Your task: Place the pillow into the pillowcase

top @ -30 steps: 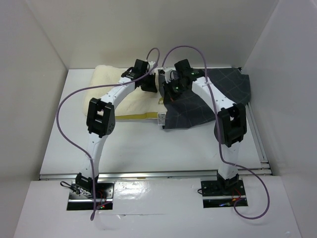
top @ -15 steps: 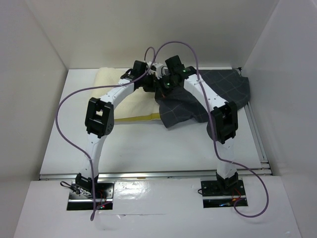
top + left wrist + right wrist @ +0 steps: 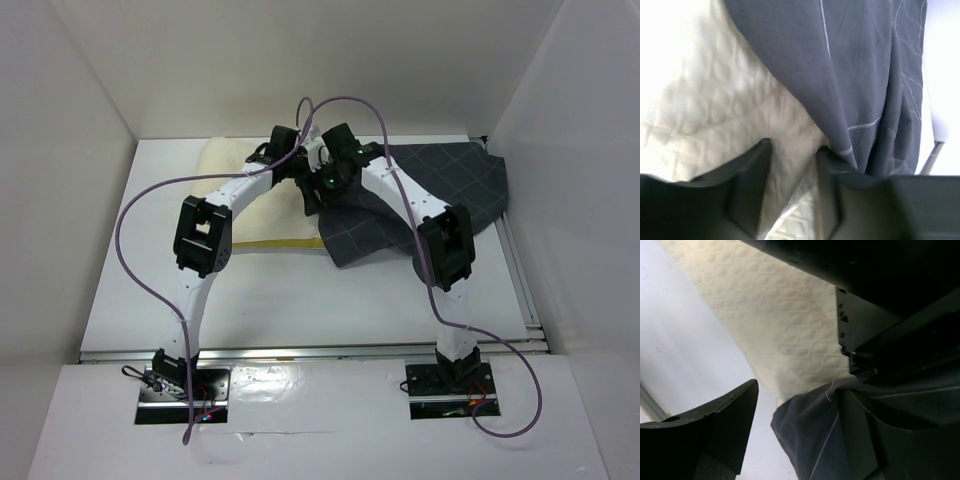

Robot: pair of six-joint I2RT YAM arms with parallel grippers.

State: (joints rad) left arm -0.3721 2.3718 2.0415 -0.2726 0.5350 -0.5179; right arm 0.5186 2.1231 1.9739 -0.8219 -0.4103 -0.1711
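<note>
**A:** Cell status, left to right?

**B:** I see a plain white left wall (image 3: 60, 200) and a white table (image 3: 280, 300). The pillow (image 3: 235, 195) lies flat at the far left of the table, with its yellow band (image 3: 280, 240) along the near edge. Its right end is tucked under the pillowcase (image 3: 440, 185).

**A:** Fingers?

**B:** On my left wrist feed the left gripper (image 3: 793, 147) is released. Its fingers are apart over the quilted pillow, and the pillowcase hem is just beside one finger. The right gripper (image 3: 800, 395) is spread wide and not clamped. Grey cloth hangs in the gap against its far finger.

**A:** Right side?

**B:** The pillowcase is rumpled and spreads over the far right of the table, nearly to the white right wall (image 3: 580, 200). The back wall (image 3: 330, 60) is white. A metal rail (image 3: 320, 350) runs along the near edge, and purple cables (image 3: 130, 230) loop over both arms.
</note>
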